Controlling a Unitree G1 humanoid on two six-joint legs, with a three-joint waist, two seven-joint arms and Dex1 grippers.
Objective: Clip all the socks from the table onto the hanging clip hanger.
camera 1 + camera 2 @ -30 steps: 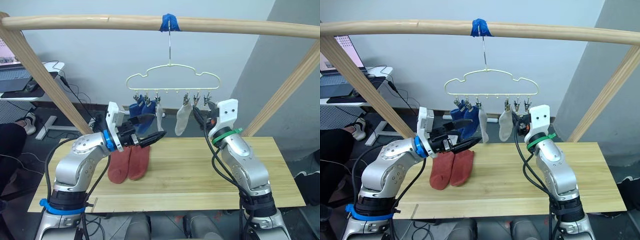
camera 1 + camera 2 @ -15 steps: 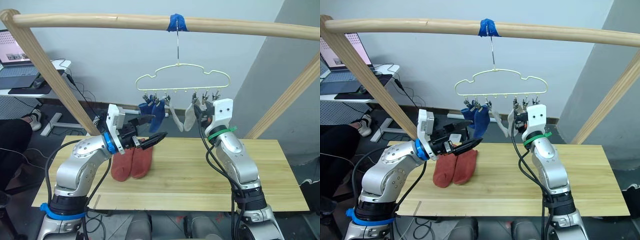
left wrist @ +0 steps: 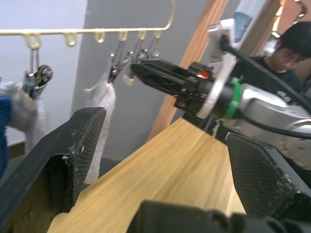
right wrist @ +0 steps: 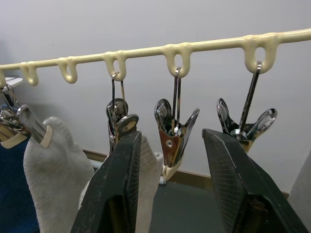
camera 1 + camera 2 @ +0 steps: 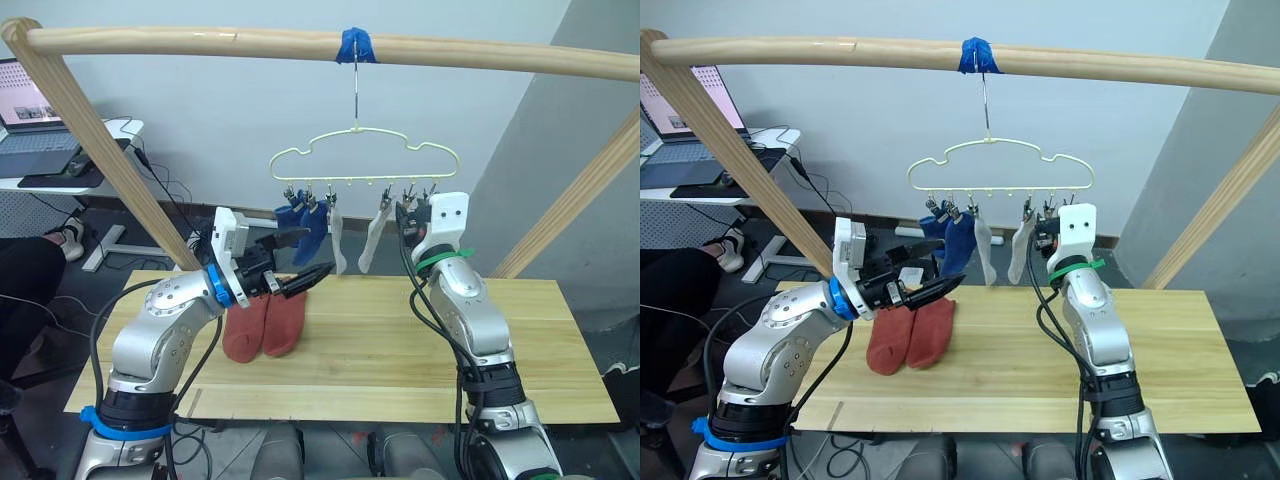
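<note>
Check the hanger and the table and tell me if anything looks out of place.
Nothing stands out. The clip hanger hangs about level, with two blue socks and two grey socks clipped on. The two red socks lie side by side on the table, not yet hung.

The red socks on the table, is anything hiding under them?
The two red socks lie flat, side by side on the wooden table. Nothing pokes out round them, but whatever lies beneath is covered, so I can't tell.
</note>
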